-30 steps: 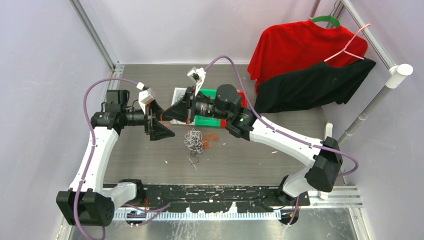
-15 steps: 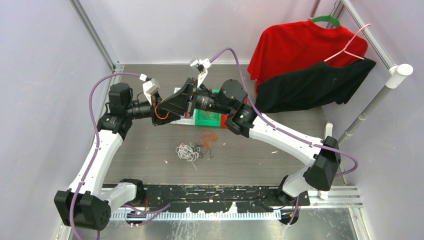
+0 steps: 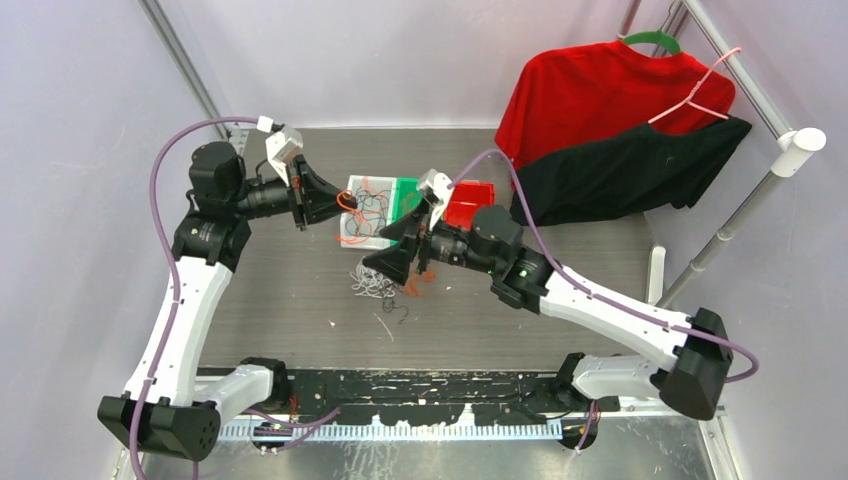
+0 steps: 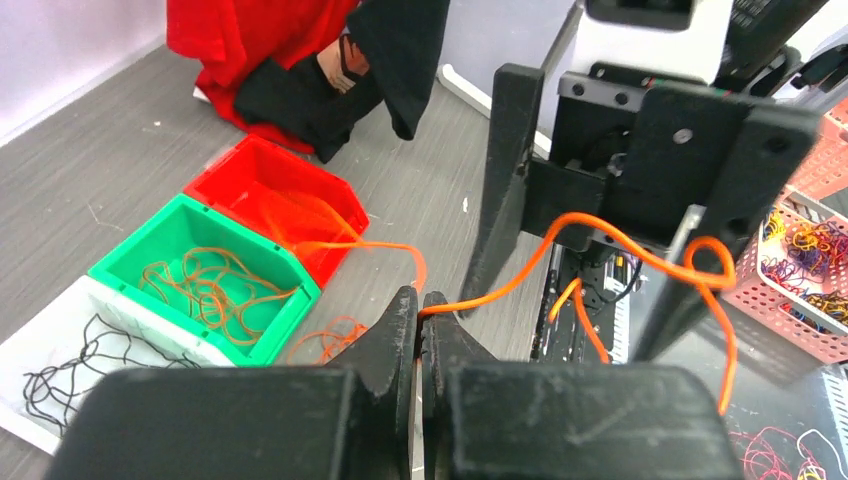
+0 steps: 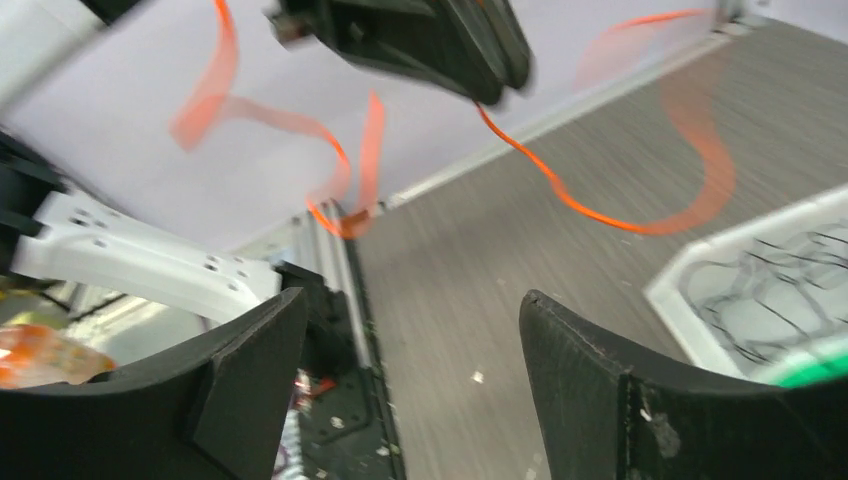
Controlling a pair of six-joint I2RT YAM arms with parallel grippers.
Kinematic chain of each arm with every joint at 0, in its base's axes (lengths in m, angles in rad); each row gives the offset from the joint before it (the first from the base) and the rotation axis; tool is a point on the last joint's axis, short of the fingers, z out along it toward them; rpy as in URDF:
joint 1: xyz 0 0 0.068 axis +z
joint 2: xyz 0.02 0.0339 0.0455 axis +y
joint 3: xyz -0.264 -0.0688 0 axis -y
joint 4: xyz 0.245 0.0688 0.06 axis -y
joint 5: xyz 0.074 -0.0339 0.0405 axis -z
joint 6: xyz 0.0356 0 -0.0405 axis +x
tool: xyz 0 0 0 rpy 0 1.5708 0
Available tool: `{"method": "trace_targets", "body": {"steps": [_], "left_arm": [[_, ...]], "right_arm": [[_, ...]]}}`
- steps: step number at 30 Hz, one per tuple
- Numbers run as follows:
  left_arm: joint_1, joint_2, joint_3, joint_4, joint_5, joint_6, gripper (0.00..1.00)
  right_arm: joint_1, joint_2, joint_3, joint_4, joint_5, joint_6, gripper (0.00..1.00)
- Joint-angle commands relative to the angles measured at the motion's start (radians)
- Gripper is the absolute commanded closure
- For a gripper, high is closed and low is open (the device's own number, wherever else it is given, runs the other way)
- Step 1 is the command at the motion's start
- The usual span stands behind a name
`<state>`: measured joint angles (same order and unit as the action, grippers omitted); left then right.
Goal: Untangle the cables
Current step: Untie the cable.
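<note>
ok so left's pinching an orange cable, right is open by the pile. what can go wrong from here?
1. The left gripper holds the orange cable only at its fingertips, with loose loops dangling, so it may slip out.
2. Those loops hang in front of the right arm and could snag on it.
3. The open right gripper beside the tangled pile might grab several strands at once.

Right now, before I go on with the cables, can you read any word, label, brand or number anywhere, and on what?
None can be read in any view. The red bin, green bin and white tray carry no visible marking. The red shirt and black shirt look plain. The right wrist view is too blurred to show any lettering.
</note>
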<state>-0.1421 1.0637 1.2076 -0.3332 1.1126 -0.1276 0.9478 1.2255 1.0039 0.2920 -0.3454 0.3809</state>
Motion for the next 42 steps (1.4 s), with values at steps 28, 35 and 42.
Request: {"method": "trace_targets", "body": {"steps": [28,35,42], "left_arm": [[-0.177,0.001,0.022,-0.27,-0.529,0.3,1.0],[-0.188,0.003,0.034,-0.316,-0.508,0.311,1.0],[-0.192,0.014,0.065,-0.381,-0.431,0.322,1.0]], "right_arm": [[-0.07,-0.108,-0.014,0.094,0.034,-0.069,0.1],[-0.07,-0.012,0.055,0.109,0.035,-0.032,0.15],[-0.07,0.064,0.118,0.084,0.069,-0.022,0.26]]}}
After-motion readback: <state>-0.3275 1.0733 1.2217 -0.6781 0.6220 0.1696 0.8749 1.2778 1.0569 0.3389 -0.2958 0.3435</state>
